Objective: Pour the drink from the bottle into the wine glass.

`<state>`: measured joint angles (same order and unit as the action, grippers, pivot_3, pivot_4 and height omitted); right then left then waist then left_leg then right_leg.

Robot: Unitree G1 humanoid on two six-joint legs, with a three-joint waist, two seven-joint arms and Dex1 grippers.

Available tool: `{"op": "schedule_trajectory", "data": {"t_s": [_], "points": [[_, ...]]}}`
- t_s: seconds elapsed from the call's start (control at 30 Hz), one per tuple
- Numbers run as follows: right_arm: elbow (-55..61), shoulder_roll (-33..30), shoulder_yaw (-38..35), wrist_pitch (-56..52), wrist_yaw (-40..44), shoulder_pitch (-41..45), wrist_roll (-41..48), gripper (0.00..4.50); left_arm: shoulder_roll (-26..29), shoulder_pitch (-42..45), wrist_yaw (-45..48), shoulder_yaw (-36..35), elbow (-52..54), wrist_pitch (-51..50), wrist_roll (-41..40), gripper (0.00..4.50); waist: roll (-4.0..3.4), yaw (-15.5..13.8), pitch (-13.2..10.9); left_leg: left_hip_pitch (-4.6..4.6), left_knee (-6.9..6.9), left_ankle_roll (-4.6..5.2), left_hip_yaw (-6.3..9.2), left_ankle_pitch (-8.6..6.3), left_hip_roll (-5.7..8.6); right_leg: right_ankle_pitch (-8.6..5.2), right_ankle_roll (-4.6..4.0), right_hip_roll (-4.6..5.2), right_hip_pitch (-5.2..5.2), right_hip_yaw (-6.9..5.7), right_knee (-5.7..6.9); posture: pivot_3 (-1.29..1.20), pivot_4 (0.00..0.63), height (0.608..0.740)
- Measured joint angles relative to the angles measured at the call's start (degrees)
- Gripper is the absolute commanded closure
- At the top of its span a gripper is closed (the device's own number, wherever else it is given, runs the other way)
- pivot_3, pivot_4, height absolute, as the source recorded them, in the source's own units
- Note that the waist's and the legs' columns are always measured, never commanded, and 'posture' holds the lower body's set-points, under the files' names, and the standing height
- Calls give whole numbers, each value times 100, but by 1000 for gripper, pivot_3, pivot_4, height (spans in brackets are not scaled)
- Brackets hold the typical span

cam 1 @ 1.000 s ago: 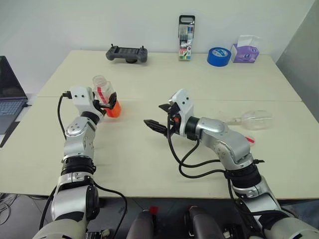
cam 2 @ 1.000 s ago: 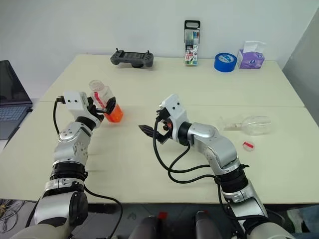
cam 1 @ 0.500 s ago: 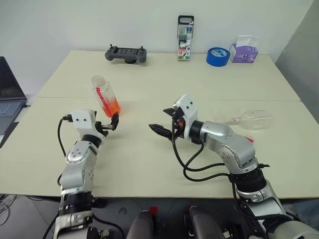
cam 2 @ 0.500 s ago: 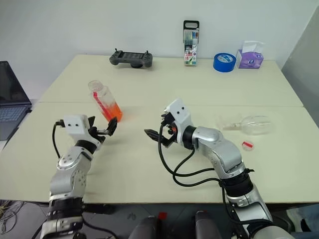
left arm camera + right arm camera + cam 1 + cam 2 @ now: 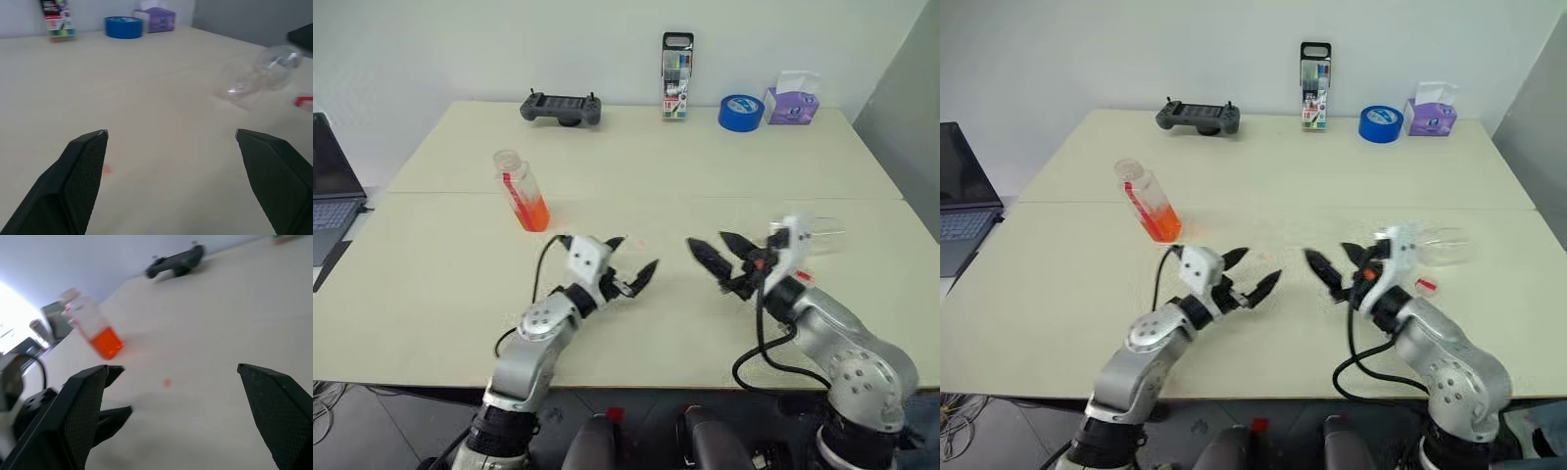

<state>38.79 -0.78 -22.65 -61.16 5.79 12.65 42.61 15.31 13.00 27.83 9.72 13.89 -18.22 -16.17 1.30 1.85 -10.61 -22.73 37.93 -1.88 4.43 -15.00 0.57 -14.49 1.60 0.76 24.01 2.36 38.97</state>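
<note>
**Both arms hovering empty, glass lying down**

The bottle (image 5: 520, 191) is standing on the worktop (image 5: 636, 157) at the left, uncapped as far as can be told, with the drink (image 5: 533, 214) pooled low inside. The left end effector (image 5: 633, 274) is hanging nearer the centre, jaws wide and gripping nothing, pointing level toward the right. The right end effector (image 5: 722, 257) is facing it, equally open and empty. Just behind it, the wine glass (image 5: 818, 235) is lying on its side. Judging from this, the glass needs righting by its stem first, gently, before any pouring; the bottle wants a mid-body grip.
</note>
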Motion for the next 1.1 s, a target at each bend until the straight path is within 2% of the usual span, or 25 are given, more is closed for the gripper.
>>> {"op": "schedule_trajectory", "data": {"t_s": [0.17,0.33,0.47,0.63,0.87,0.97,1.1], "points": [[-644,421,-1159,107,-1227,416,1255,0,178,142,451,229,33,-64,-5,28,-8,18,2,5,-7,2,-16,-1,-12,0,-2,-39,1,10,0,0,150,740],[-1482,448,-1458,331,-2338,719,2376,0,278,291,723,322,257,-402,-125,28,-10,8,2,1,-5,2,-24,-1,-11,-1,-2,-42,0,8,-1,0,150,740],[-2117,386,-1594,700,-3015,778,2949,0,404,352,839,325,404,-692,-190,28,-15,9,4,1,-6,3,-33,-1,-11,-1,-2,-42,1,11,-2,0,150,740],[-2737,89,-1583,1118,-3217,908,3197,0,459,350,907,326,494,-1037,-317,28,-17,11,3,1,-5,3,-35,-1,-13,-1,-1,-47,1,12,-3,0,150,740],[-4143,-150,-1447,1788,-3050,1605,3058,0,407,349,861,326,638,-1190,-397,28,-21,10,3,2,-6,4,-41,-1,-17,-1,-2,-53,3,17,-3,0,150,740],[-5107,-272,-1449,2261,-2921,2142,2812,595,379,358,798,325,646,-1236,-397,0,-25,11,1,2,-7,4,-44,-1,-17,-1,-3,-54,4,18,-3,0,150,740],[-5731,-404,-1434,2622,-2725,2492,2541,1923,393,372,776,323,646,-1243,-394,0,-25,7,1,-1,-7,5,-43,-2,-18,0,-4,-53,4,17,-4,0,150,740]]}}
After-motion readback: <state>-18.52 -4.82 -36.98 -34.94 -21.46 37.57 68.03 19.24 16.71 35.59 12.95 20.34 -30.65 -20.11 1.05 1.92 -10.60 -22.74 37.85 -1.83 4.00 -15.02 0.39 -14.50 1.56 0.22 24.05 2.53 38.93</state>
